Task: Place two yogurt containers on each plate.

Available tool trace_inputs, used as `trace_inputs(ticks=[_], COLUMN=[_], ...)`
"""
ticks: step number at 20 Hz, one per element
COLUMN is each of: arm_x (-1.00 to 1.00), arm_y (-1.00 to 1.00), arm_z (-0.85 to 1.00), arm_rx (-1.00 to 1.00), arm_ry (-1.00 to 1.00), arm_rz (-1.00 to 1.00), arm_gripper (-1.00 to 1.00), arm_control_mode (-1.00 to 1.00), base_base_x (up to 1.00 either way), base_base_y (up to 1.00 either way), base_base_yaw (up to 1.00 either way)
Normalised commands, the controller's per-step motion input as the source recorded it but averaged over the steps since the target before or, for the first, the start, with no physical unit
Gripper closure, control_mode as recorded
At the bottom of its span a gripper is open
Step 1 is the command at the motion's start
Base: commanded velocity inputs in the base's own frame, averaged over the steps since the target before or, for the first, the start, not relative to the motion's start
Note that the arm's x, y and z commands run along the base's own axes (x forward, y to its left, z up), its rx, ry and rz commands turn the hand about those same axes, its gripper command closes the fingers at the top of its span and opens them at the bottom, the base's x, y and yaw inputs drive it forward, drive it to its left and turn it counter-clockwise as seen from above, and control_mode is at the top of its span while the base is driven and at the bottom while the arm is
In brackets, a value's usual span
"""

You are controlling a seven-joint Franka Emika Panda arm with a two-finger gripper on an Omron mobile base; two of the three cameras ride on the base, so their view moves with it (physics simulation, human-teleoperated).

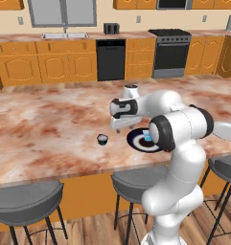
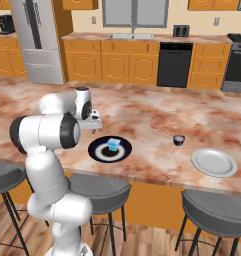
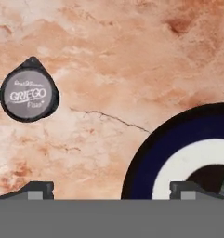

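Yogurt containers: a dark round cup [image 3: 29,89] with a grey lid sits upper left on the marble counter [image 3: 132,56]; a pale blue one [image 2: 113,144] rests on the navy plate [image 2: 98,151]. Nothing stands between them, and the gripper [image 3: 111,190] hangs wide open, empty.

Open marble table [image 1: 50,124] all round; broad bare stretches far and left. Low obstacles only: dark plate [image 2: 110,149] carrying blue cup [image 2: 113,144], dark round cup [image 2: 179,140] standing apart on bare marble, grey plate [image 2: 214,162] near right edge. Clear lane between dark plate and round cup.
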Motion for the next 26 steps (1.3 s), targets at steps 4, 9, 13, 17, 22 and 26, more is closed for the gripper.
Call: trace_inputs(ticks=[4,9,13,17,22,26], arm_x=[0.03,0.01,0.1,0.23,0.27,0.25], arm_y=[0.89,0.93,0.4,0.1,-0.01,0.0], arm_z=[0.0,-0.01,-0.13,-0.19,-0.08,-0.17], arm_rx=[0.02,0.0,0.0,0.0,-0.01,0.0], arm_ry=[0.0,0.08,0.03,0.0,0.0,0.0], arm_rz=[0.16,0.02,-0.03,0.0,0.0,0.0], arm_gripper=[-1.0,-1.0,-1.0,-1.0,-1.0,-1.0], arm_control_mode=[-1.0,-1.0,-1.0,-1.0,-1.0,-1.0], base_base_x=[0.0,0.0,0.0,0.0,0.0,0.0], base_base_y=[0.0,0.0,0.0,0.0,0.0,0.0], base_base_yaw=[0.0,0.0,0.0,0.0,0.0,0.0])
